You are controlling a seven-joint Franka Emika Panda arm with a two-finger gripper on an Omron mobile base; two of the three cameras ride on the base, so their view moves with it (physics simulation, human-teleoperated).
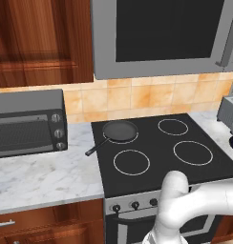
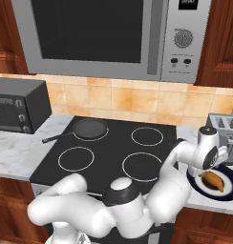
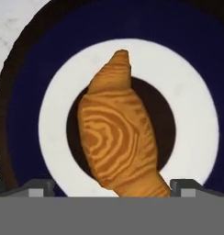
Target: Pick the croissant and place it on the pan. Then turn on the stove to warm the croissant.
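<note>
Fingertips (image 3: 36, 187) are standing wide apart, straddling the croissant (image 3: 118, 133), which is lying on the dark white-ringed plate (image 3: 54, 119) right of the stove (image 2: 113, 147), its long axis running between them.

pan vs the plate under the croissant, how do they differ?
The pan is plain black with a long thin handle; the plate has no handle and shows dark blue and white rings. The pan sits bare on the stove's rear left burner; the plate rests on the counter right of the stove, holding the croissant. Both are round.
</note>
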